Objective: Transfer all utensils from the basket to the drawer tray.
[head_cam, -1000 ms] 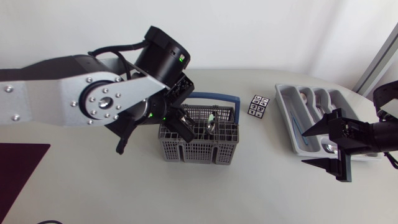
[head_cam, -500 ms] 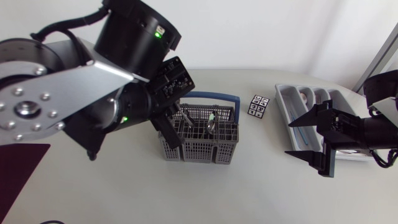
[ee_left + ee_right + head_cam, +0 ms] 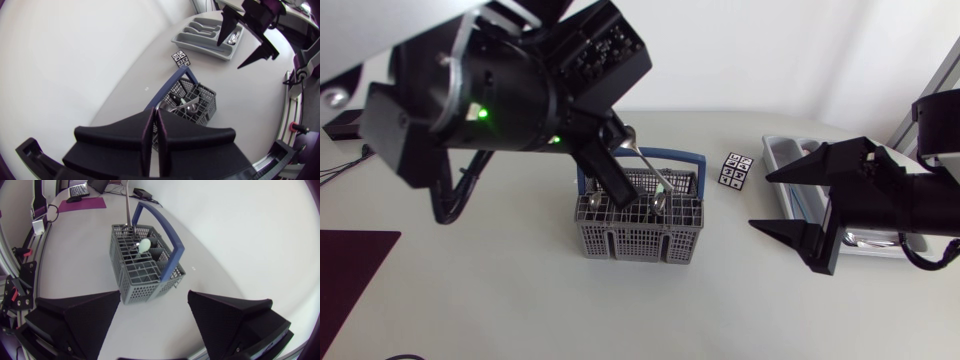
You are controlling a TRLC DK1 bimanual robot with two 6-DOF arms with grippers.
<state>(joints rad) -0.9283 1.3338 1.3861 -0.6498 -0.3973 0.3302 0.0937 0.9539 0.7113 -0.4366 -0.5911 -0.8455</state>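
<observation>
Pinched in the nearly closed left gripper (image 3: 154, 114), the silver metal utensil (image 3: 646, 161) may snag the grey plastic lattice basket (image 3: 638, 242) and slip.

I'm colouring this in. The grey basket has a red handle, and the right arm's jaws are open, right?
The handle is blue, not red; the head view shows it. The basket is grey and the jaws of the right arm are open.
</observation>
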